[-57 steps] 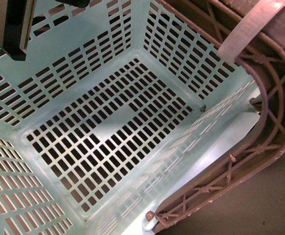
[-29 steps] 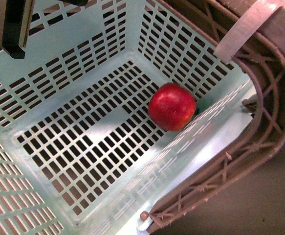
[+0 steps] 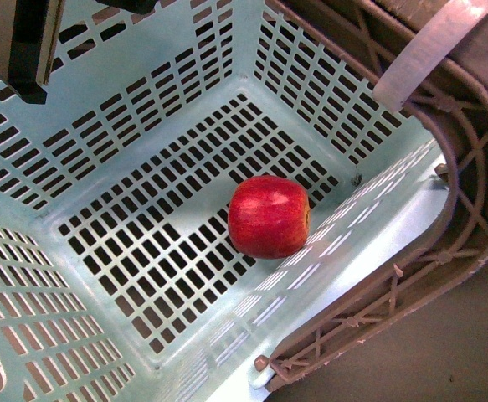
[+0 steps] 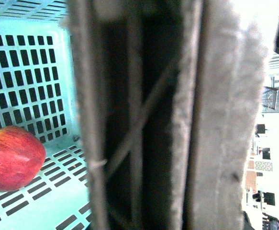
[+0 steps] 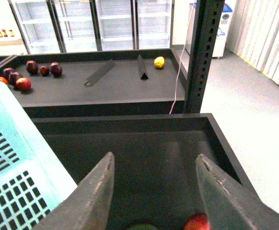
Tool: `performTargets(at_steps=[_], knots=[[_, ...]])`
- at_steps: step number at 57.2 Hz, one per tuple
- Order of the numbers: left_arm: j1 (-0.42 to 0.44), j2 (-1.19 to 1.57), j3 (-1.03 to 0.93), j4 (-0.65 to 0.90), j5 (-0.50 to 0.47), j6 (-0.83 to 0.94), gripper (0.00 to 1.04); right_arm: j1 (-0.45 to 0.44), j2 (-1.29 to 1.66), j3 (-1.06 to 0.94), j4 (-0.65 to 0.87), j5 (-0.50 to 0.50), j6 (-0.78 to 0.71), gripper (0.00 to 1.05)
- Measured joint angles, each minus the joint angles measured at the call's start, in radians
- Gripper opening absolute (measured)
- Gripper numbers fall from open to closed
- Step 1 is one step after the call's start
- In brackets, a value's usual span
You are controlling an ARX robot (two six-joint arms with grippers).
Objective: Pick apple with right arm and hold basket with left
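The apple [image 3: 269, 216] lies on its side on the slotted floor of the basket [image 3: 143, 92]. It is close to the side wall that has 1 brown handle [image 3: 470, 209] folded along its rim. The apple is red with thin pale streaks, and nothing is touching it. In the left wrist view the apple [image 4: 12, 158] sits low on the green floor, just past the brown handle [image 4: 139, 120], which is very close to the camera and fills most of that view.

The right gripper [image 5: 154, 157] is outside the basket, well away from the apple. Its 2 gray fingers [image 5: 96, 191] are spread wide with nothing between them. It hangs over a dark tray [image 5: 153, 139] next to the basket corner [image 5: 15, 158]. A red fruit [image 5: 196, 223] peeks in under the fingers.

The left gripper's fingers are hard to pick out, so I cannot tell if they are pinching the handle. A dark block [image 3: 22, 50] above the basket's far wall may be part of an arm.
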Motion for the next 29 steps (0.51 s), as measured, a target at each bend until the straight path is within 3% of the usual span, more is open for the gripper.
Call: performTargets(at_steps=[5, 9, 16, 29], knots=[[0.000, 0.000, 0.000, 0.000, -0.005, 0.002, 0.14, -0.044, -0.035, -0.036, 0.000, -0.068, -0.005, 0.35], [0.000, 0.000, 0.000, 0.000, -0.008, 0.002, 0.14, -0.060, -0.060, -0.057, -0.002, -0.069, -0.006, 0.26], [0.000, 0.000, 0.000, 0.000, -0.008, 0.002, 0.14, -0.069, -0.130, -0.109, -0.023, -0.070, -0.008, 0.02], [0.000, 0.000, 0.000, 0.000, -0.005, 0.002, 0.14, -0.069, -0.231, -0.161, -0.071, -0.071, -0.010, 0.02]])
